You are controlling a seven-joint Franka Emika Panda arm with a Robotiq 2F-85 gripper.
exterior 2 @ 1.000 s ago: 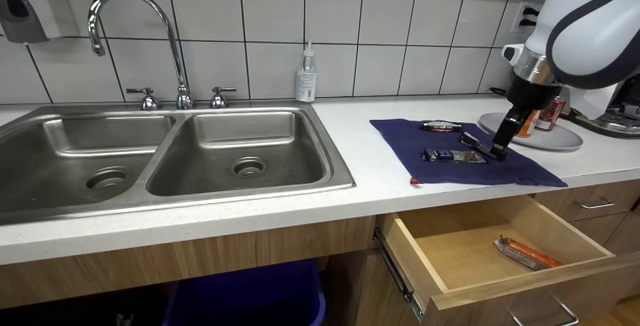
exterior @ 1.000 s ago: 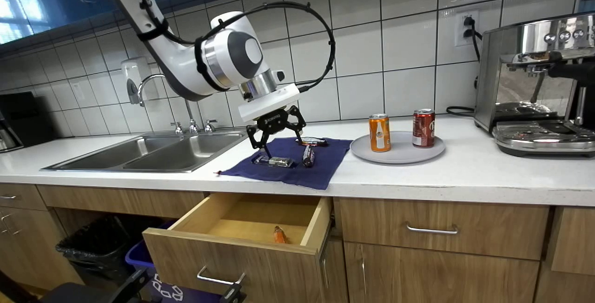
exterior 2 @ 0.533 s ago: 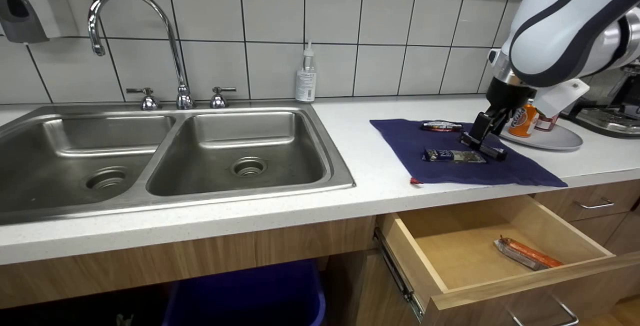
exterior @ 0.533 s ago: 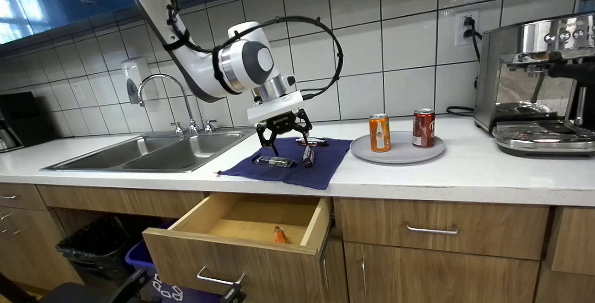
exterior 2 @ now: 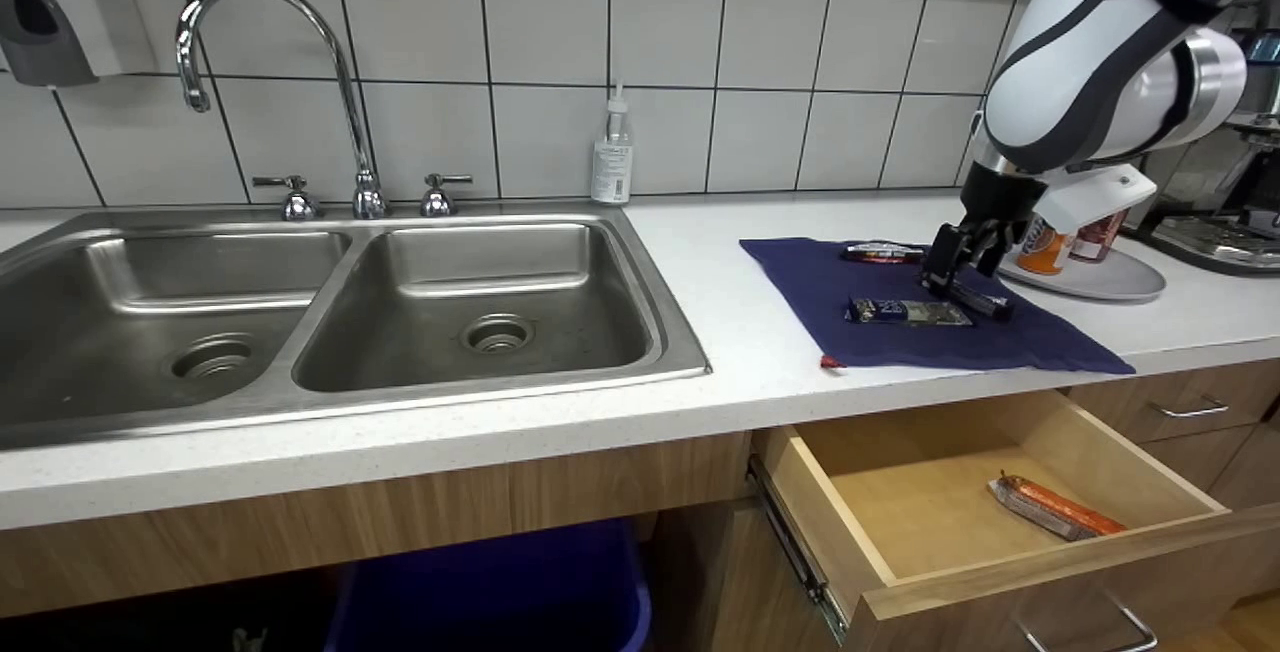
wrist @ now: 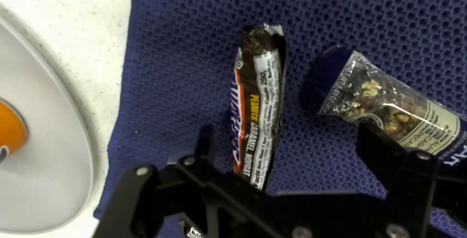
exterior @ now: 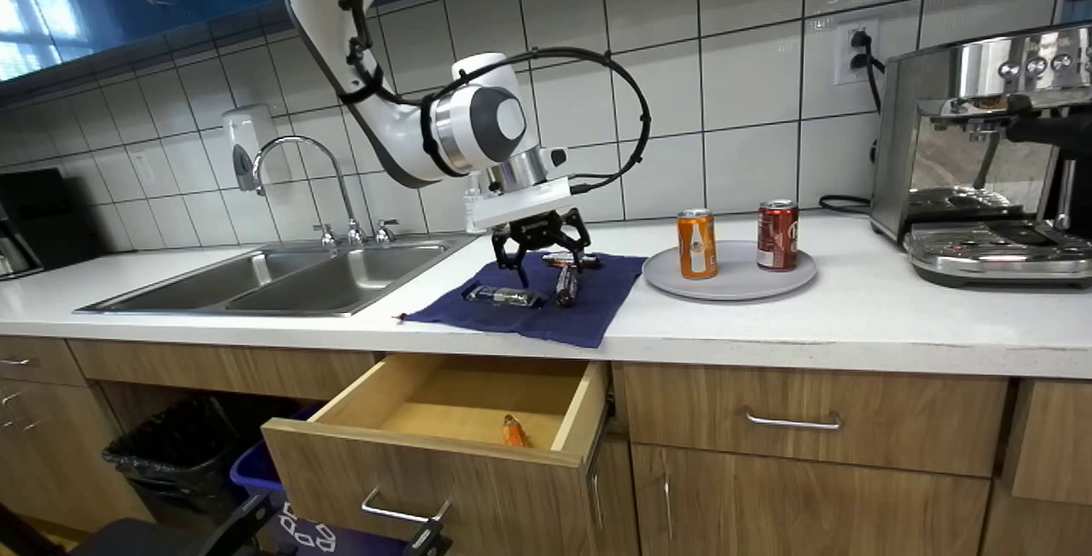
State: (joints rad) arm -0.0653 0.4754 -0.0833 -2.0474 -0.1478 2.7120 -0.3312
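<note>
My gripper is open and empty above a dark blue cloth. A brown Snickers bar lies between its spread fingers, nearer the left one in the wrist view; its lower end is hidden by the gripper. The right finger overlaps a nut bar in clear and dark blue wrapping; contact cannot be told. A third wrapped bar lies at the cloth's back; only its tip shows in the wrist view. In both exterior views the gripper hovers low over the Snickers bar.
A grey plate with an orange can and a red can stands beside the cloth. An open drawer below holds an orange-wrapped item. A double sink and a coffee machine flank the counter.
The arm has moved right in one exterior view and left, toward the counter's back, in another. The gripper now stands over the Snickers bar, still open. The bars have not moved.
</note>
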